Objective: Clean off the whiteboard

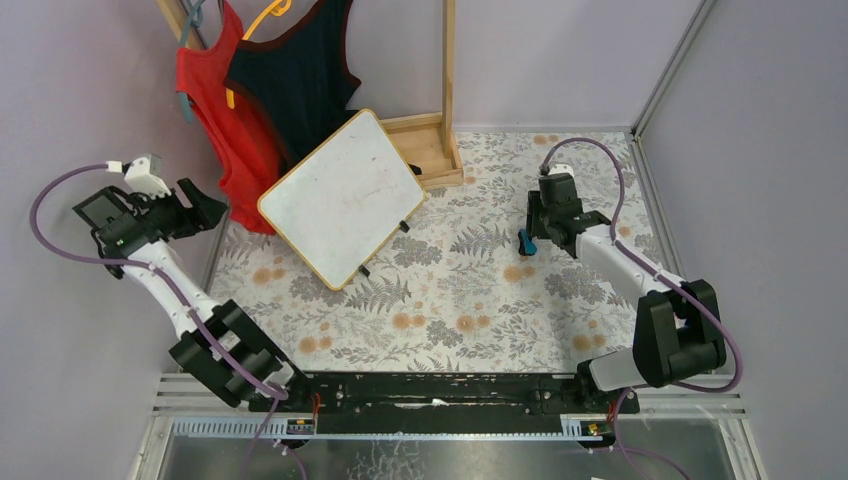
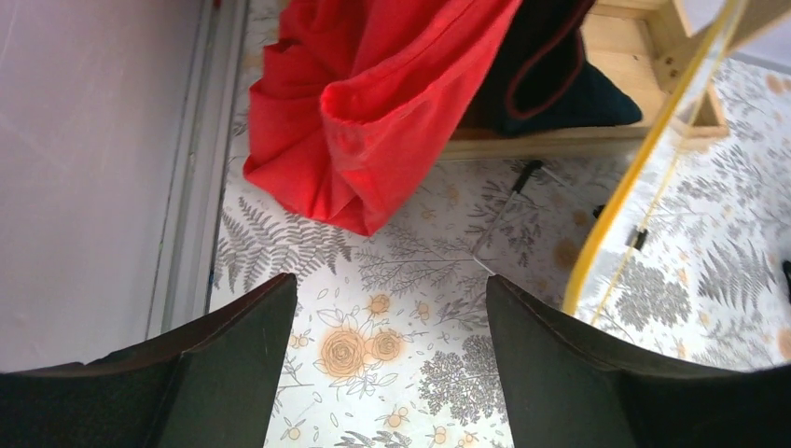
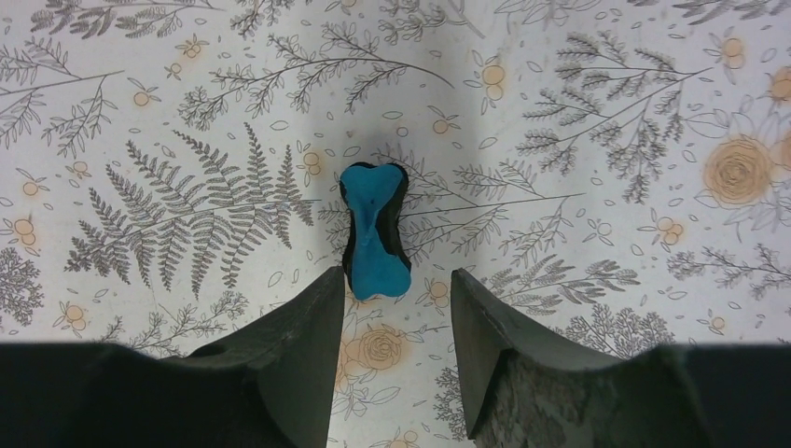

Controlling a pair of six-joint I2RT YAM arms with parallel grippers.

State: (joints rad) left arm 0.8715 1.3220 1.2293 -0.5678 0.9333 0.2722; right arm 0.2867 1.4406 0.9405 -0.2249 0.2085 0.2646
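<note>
so the whiteboard [image 1: 343, 197] is off to the front-right of your left gripper [image 2: 387, 289], past the hem of the red shirt [image 2: 373, 112], and it isn't touching either gripper. from above it's turned cornerwise on the flowery tablecloth [image 1: 450, 300], and two small black feet poke out along the edge nearest the arms. the white face looks nearly clean, with just a few faint marks near the middle that you can't read. in the left wrist view you only catch its pale wood rim curving down the right side.

your left gripper is spread wide with nothing between the fingers, only tablecloth under it. the red shirt hangs just ahead of it, with a dark shirt [image 1: 300, 80] behind that and a wooden stand [image 1: 430, 145] further back. the whiteboard's far corner sits just beside the base of that stand.

your right gripper [image 3: 392, 278] is well apart from the whiteboard, over on the other side of the table, pointing down at the cloth. its fingers are apart too and aren't pinching anything. a little blue eraser [image 3: 375, 231] lies flat on the tablecloth, with no part of it in the gap. you can't really tell if it and the left fingertip touch.
</note>
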